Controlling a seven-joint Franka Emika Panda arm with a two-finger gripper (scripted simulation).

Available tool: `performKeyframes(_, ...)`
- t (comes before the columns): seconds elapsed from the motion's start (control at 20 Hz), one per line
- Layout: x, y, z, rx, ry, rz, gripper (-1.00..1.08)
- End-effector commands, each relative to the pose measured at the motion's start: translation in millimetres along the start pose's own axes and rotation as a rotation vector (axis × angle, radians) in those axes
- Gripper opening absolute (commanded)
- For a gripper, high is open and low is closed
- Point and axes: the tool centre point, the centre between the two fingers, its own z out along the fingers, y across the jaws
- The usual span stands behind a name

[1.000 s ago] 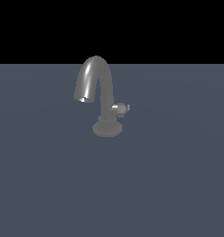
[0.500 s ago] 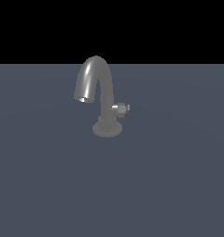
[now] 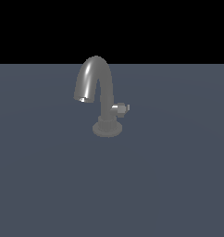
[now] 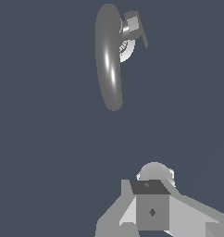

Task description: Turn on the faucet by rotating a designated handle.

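Observation:
The faucet (image 3: 104,99) is dark grey glossy metal with a thick arched spout and a round ringed base, and stands upright on the grey-blue surface. The handle (image 3: 121,109) is a small light-grey stub with a flat end piece. It sticks out of the stem toward the exterior view's right. The wrist view shows the faucet (image 4: 109,60) from above, with the handle (image 4: 133,25) beside the spout. My gripper (image 4: 151,206) shows only in the wrist view, well away from the faucet and touching nothing. Its fingers sit together with no gap showing.
A flat grey-blue surface (image 3: 169,185) spreads all around the faucet, with a black background behind it. The arm does not show in the exterior view.

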Motion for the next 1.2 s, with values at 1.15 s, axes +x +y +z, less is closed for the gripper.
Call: performKeyframes(1.15,146,-11,26,0.248,-0.465,0.47,-1.0)
